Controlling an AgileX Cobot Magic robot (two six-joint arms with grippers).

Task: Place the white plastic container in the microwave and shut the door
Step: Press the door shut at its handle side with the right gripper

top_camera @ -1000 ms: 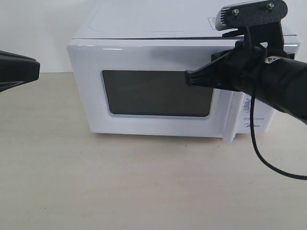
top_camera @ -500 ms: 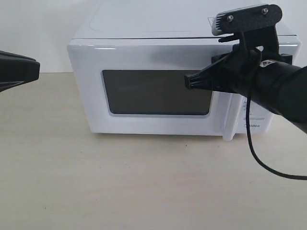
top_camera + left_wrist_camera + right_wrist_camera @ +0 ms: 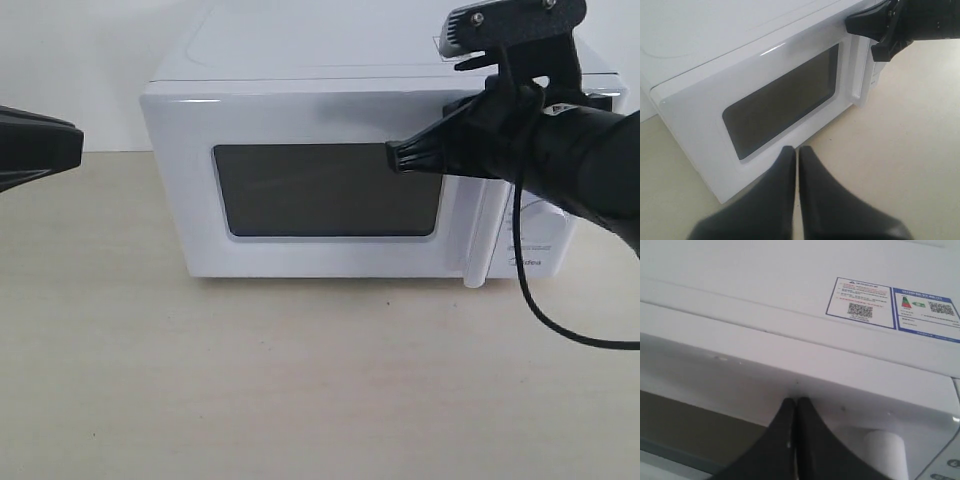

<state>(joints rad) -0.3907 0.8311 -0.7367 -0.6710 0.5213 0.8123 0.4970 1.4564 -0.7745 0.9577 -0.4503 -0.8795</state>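
The white microwave (image 3: pixel 300 60) stands at the back of the table with its door (image 3: pixel 185 200) flush against the body, dark window (image 3: pixel 325 190) facing me. My right gripper (image 3: pixel 393 157) is shut, and its tips press the door's upper part (image 3: pixel 740 365) near the bar handle (image 3: pixel 478 240). In its wrist view the right gripper (image 3: pixel 796 401) touches the white door face just above the window. My left gripper (image 3: pixel 78 150) is shut and empty, off to the left of the microwave, apart from it. The white plastic container is not visible in any view.
The beige tabletop (image 3: pixel 300 380) stretches in front of the microwave. A black cable (image 3: pixel 545 320) hangs from the right arm over the control panel side. Two stickers (image 3: pixel 860 302) lie on the microwave's top.
The door's handle side has swung in against the body and the dark gap along its top has gone. The right gripper moved in with it and slightly up. The left gripper stayed still.
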